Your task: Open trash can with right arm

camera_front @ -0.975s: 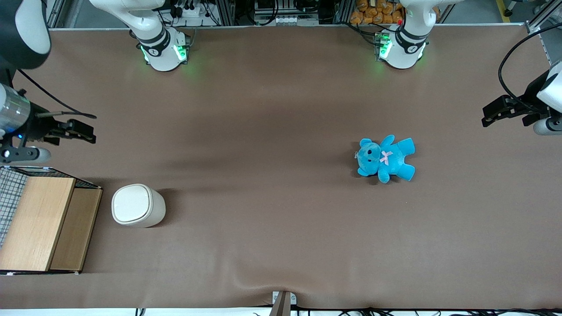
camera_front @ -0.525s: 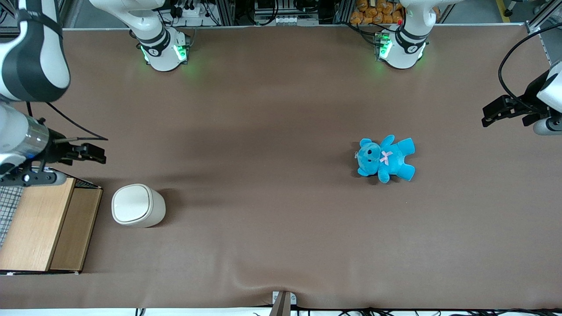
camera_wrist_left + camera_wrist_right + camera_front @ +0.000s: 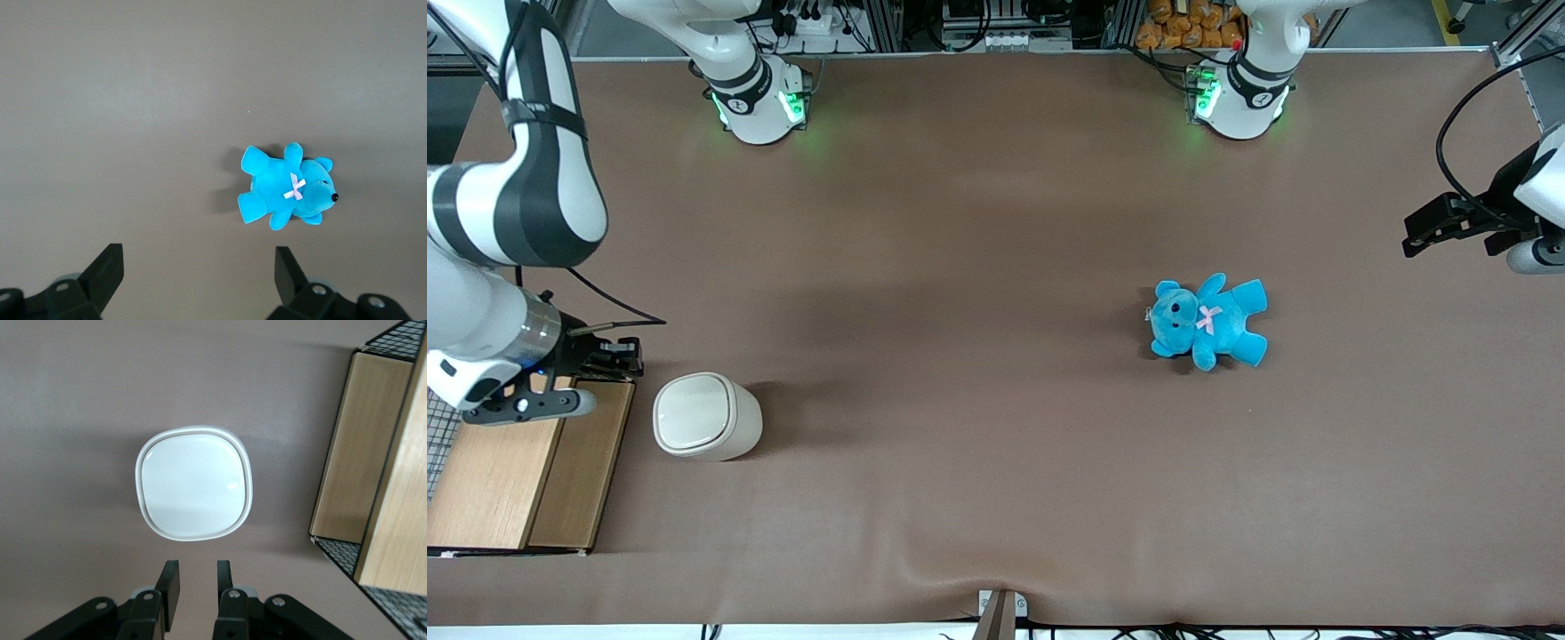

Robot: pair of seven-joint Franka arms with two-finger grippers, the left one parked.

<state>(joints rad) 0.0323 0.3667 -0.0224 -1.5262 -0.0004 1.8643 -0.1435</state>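
The trash can [image 3: 698,415] is a small cream-white bin with a flat lid, lying closed, standing on the brown table toward the working arm's end. The right arm [image 3: 511,204] reaches down beside it. Its black gripper [image 3: 627,354] hangs a little farther from the front camera than the can, over the corner of the wooden-topped box. In the right wrist view the lid of the trash can [image 3: 195,482] fills the middle. The gripper [image 3: 197,573] is short of its rim, its fingers a narrow gap apart with nothing between them.
A wooden-topped wire-mesh box [image 3: 507,453] stands right beside the can, at the working arm's table end, also seen as the box [image 3: 373,487] in the right wrist view. A blue teddy bear [image 3: 1208,320] lies toward the parked arm's end.
The right arm has swung nearer to the front camera, carrying its gripper toward the trash can. The can and teddy have not moved.
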